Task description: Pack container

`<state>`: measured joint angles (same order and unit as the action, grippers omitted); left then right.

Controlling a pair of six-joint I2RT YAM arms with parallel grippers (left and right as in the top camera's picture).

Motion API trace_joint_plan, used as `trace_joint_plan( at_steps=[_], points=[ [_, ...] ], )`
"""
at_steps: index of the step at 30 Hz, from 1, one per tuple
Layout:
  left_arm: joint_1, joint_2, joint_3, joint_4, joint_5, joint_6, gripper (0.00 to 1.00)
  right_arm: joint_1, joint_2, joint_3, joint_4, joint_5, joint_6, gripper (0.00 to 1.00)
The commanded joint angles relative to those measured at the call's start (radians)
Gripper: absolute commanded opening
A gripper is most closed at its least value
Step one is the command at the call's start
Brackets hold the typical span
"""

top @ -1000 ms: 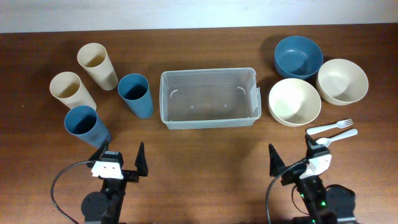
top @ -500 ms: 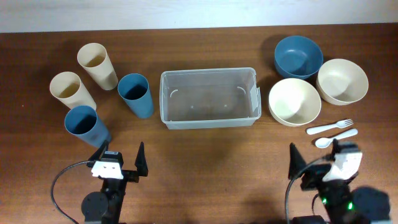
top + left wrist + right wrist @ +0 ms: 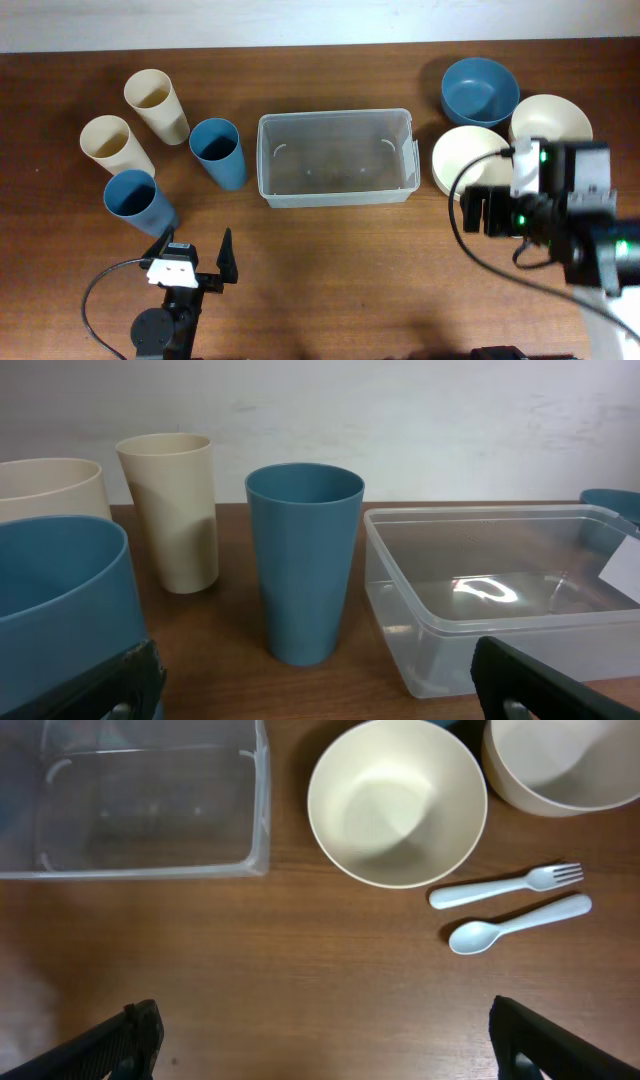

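The container point(image 3: 335, 197) is a clear, empty plastic bin at the table's middle; it also shows as the container point(image 3: 520, 645) in the left wrist view and the container point(image 3: 150, 872) in the right wrist view. My left gripper point(image 3: 193, 250) sits low near the front edge, open, with bare wood between the jaws of the left gripper point(image 3: 320, 690). My right gripper point(image 3: 490, 212) hangs high over the right side, and in its own view the right gripper point(image 3: 330, 1045) is open and empty above bare wood, below a cream bowl point(image 3: 397, 800).
Two blue cups point(image 3: 217, 153) point(image 3: 140, 200) and two cream cups point(image 3: 156, 105) point(image 3: 116, 145) stand left of the bin. A blue bowl point(image 3: 480, 90) and two cream bowls point(image 3: 472, 160) point(image 3: 550, 125) sit on the right. A white fork point(image 3: 505, 887) and spoon point(image 3: 520, 923) lie below them.
My right arm has risen from the front edge and swung back toward the bowls, now covering the fork and spoon in the overhead view. The left arm has not moved.
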<state>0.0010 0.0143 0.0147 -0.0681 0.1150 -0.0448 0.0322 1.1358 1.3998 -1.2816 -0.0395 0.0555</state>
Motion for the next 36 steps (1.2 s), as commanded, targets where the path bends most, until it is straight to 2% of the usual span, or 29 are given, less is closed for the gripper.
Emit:
trace_joint_plan(
  at_steps=[1, 13, 20, 26, 36],
  points=[
    [-0.003, -0.001, -0.006, -0.001, -0.007, 0.019, 1.00, -0.006, 0.072, 0.075, -0.022, -0.016, 0.000, 0.99],
    [-0.003, -0.001, -0.006, -0.002, -0.007, 0.019, 1.00, -0.046, 0.160, 0.076, 0.010, -0.081, 0.014, 0.98],
    [-0.003, -0.001, -0.006, -0.001, -0.007, 0.019, 1.00, -0.278, 0.150, 0.077, 0.006, -0.100, 0.148, 0.99],
    [-0.003, -0.001, -0.006, -0.001, -0.008, 0.019, 1.00, -0.513, 0.097, 0.077, -0.032, -0.280, 0.098, 0.99],
    [-0.003, -0.001, -0.006, -0.001, -0.007, 0.019, 1.00, -0.779, 0.029, 0.074, -0.089, -0.222, 0.091, 0.99]
  ],
)
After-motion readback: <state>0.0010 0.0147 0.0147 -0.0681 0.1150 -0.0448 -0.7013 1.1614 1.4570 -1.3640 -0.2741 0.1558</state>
